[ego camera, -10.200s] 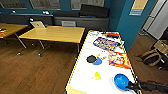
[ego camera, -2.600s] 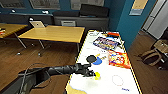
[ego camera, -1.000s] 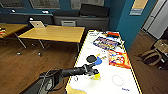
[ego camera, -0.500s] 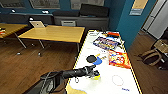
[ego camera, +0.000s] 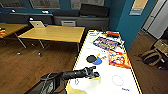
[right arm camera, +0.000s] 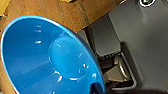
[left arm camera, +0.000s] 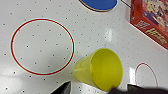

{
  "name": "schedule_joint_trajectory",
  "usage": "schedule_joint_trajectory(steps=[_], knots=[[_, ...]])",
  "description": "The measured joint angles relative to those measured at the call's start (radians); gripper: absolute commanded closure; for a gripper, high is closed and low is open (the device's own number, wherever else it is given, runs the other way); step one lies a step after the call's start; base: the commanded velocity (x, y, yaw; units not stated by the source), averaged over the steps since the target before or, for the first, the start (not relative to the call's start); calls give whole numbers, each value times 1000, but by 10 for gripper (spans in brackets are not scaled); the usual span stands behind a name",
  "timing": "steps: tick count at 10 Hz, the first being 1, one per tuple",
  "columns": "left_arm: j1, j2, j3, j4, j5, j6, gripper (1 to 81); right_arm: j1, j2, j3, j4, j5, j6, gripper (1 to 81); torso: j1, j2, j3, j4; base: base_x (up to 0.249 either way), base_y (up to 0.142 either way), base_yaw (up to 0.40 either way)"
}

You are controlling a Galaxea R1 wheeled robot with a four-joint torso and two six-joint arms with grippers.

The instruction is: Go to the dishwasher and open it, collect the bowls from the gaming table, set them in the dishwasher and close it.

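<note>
Yellow plastic cup-shaped bowl [left arm camera: 100, 68] lying tipped on its side on white-topped, yellow-edged gaming table [ego camera: 110, 86], near end closest to robot. Left gripper [ego camera: 93, 73] reaching over it, fingers spread either side in wrist view, not yet gripping. Glossy blue bowl [right arm camera: 47, 57] showing large in right wrist view, apparently being carried; right fingers — cannot tell. Judging collection underway; loading and closing dishwasher left. Red game box [left arm camera: 150, 20] beside: lettering unreadable.

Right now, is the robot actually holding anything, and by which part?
The right gripper holds a blue bowl at its rim. The left gripper is at a yellow cup, fingers either side, not visibly clamped.
</note>
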Motion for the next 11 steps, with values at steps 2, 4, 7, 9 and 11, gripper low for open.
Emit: schedule_joint_trajectory(steps=[2,4,7,9,11], knots=[[1,0,0,0,0,-3,10,0,0,0,-2,0,0,811,0,0,0,0,0,0,0],[0,2,0,0,0,-40,10,0,5,0,-2,0,0,811,0,0,0,0,0,0,0],[-12,-3,0,1,-3,-197,10,0,7,0,-7,0,0,811,0,0,0,0,0,0,0],[-12,-8,-8,5,-3,-222,10,0,7,0,-9,0,0,811,0,0,0,0,0,0,0],[-8,-5,-17,27,-3,-223,10,0,7,0,-11,0,0,811,0,0,0,0,0,0,0]])
